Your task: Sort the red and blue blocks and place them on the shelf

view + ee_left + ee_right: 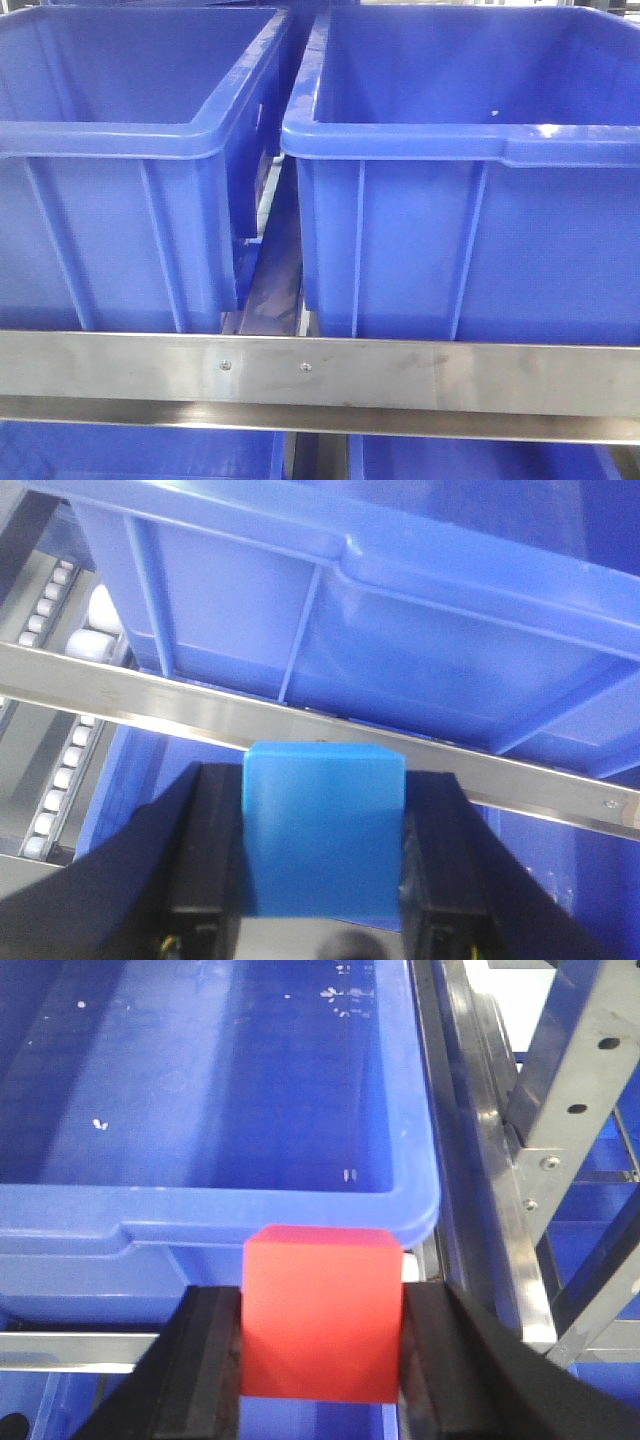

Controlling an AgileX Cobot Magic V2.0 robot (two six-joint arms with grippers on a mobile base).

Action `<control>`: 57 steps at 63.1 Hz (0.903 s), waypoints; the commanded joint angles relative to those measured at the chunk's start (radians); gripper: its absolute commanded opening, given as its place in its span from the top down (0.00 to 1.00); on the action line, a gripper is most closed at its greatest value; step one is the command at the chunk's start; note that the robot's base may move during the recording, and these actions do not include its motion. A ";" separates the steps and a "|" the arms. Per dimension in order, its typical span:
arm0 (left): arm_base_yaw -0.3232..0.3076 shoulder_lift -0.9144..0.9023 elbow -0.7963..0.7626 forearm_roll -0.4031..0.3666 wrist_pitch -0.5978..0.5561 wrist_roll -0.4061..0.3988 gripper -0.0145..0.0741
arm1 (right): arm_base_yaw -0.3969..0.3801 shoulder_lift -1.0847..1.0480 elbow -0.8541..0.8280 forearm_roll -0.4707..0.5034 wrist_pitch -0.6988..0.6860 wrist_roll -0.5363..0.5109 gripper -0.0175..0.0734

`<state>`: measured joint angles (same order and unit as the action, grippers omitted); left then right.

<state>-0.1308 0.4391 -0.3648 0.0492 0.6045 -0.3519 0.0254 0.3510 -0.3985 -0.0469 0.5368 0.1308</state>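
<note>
The blue block (322, 830) sits clamped between the two black fingers of the left tool (322, 790), its side faces pressed against both pads. Just beyond it the shelf's front rail (300, 720) runs aslant across the left wrist view. A dark-blue bin (400, 630) stands on the tier above that rail, and white rollers (90, 645) show at the far left. The block hangs in front of the rail and touches nothing but the fingers.

The red block (320, 1312) is gripped the same way by the right tool (322, 1300), squarely between its fingers. It hovers just short of the near rim of an open bin (250, 1210), whose floor shows only pale specks and no block. A steel upright (580, 1070) of the shelf rises to the right.

From the front, two bins stand side by side on one tier, the left bin (110, 140) and the right bin (450, 140). They sit behind the brushed rail (400, 375), with more blue plastic below. Neither block nor either arm appears in that view.

By my reading the picking is done: each colour is in its own tool and carried up to the shelf. Both placements remain, since neither block rests on a tier or in a bin yet. I cannot tell from these views which bin is meant for which colour.
</note>
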 commanded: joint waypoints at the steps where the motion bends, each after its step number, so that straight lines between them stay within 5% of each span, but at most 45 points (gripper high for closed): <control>1: 0.000 0.004 -0.031 0.002 -0.080 -0.008 0.70 | -0.005 0.005 -0.029 -0.011 -0.080 -0.002 0.74; 57: 0.000 0.004 -0.031 0.002 -0.080 -0.008 0.70 | -0.005 0.005 -0.029 -0.011 -0.080 -0.002 0.74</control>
<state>-0.1308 0.4391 -0.3648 0.0492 0.6045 -0.3519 0.0254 0.3510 -0.3985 -0.0469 0.5368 0.1308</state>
